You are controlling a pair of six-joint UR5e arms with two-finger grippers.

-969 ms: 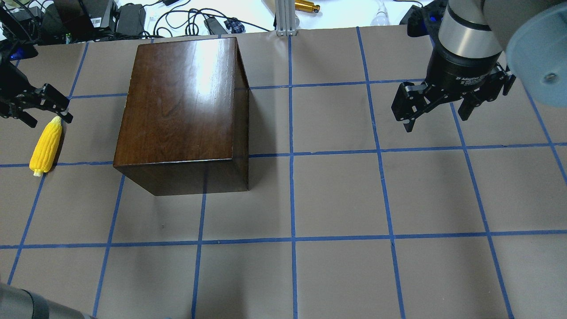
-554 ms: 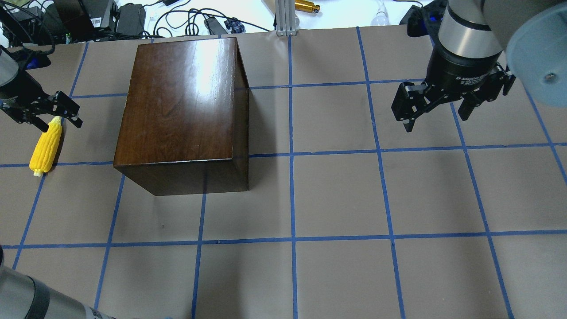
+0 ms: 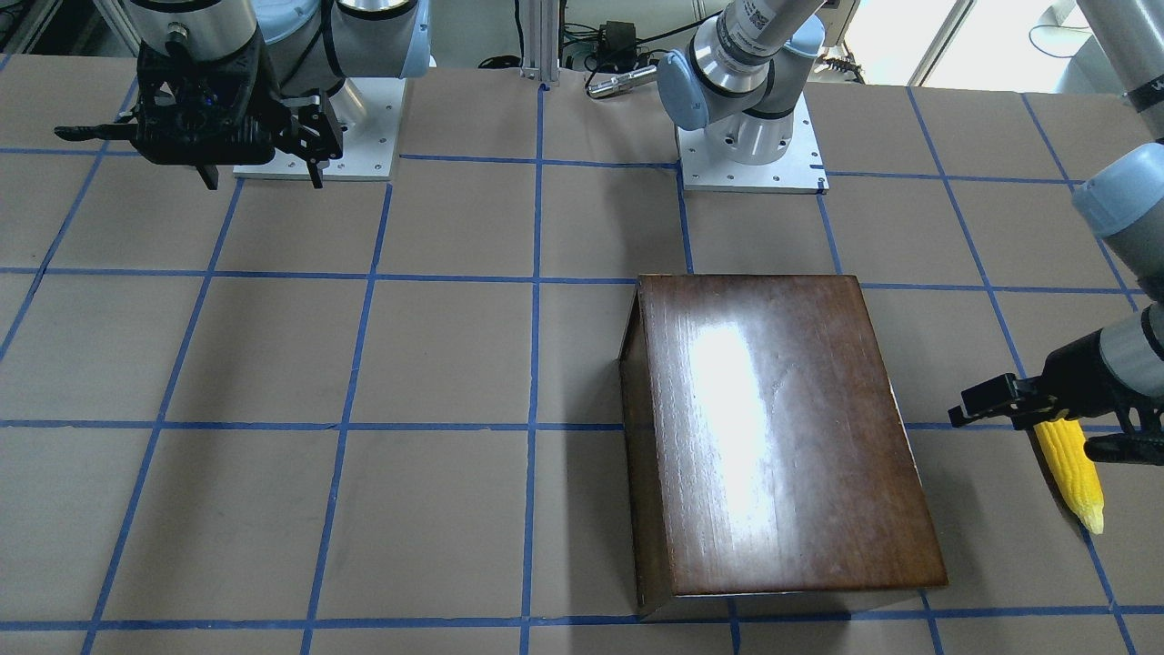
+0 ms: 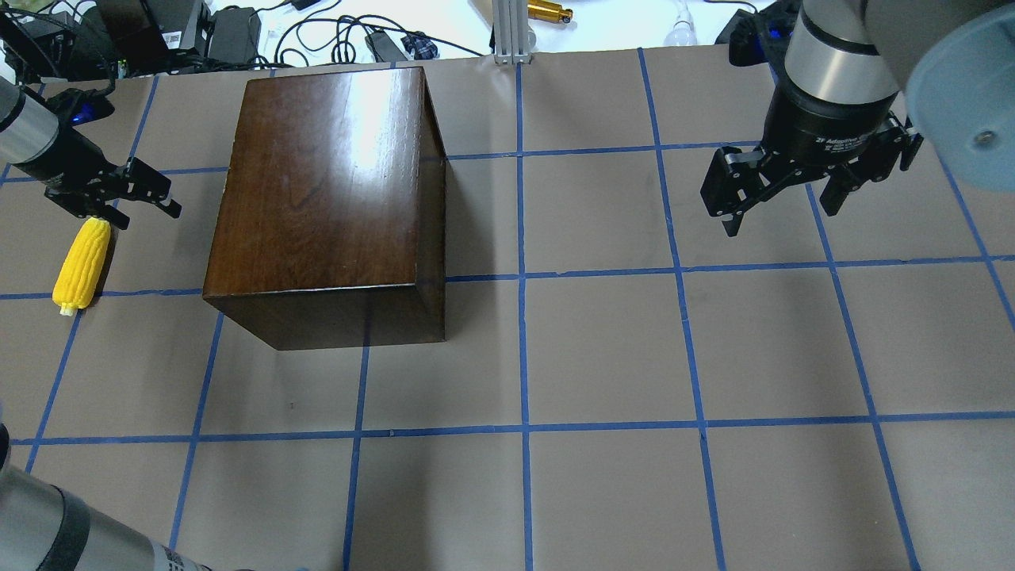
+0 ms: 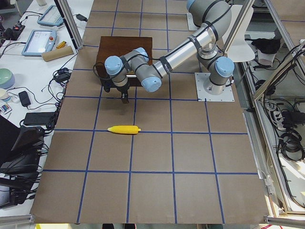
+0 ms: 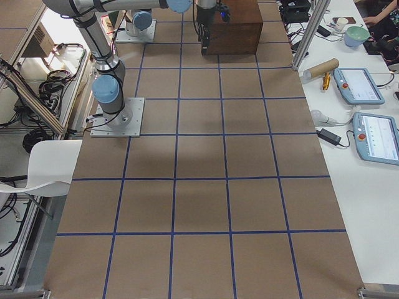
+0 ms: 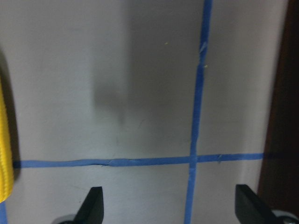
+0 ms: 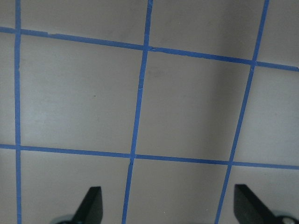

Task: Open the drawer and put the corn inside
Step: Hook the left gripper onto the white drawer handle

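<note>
The corn [image 4: 79, 266] lies on the table at the far left, left of the glossy dark-brown box [image 4: 325, 174]. It also shows in the front view [image 3: 1073, 473] and at the left wrist view's left edge [image 7: 3, 154]. The box is closed; the drawer's front panel and handle are hidden in every view. My left gripper [image 4: 149, 216] is open and empty, low over the table between the corn's upper end and the box [image 3: 782, 428]. My right gripper [image 4: 781, 220] is open and empty, hovering over bare table at the right, far from the box.
Cables, power bricks and an aluminium post [image 4: 511, 32] lie beyond the table's far edge. The two arm bases [image 3: 750, 146] stand on the robot's side. Blue tape lines grid the brown table top [image 4: 603, 349].
My left gripper has moved right, from beside the corn's upper end toward the box. The corn, the box and the right arm have not moved.
</note>
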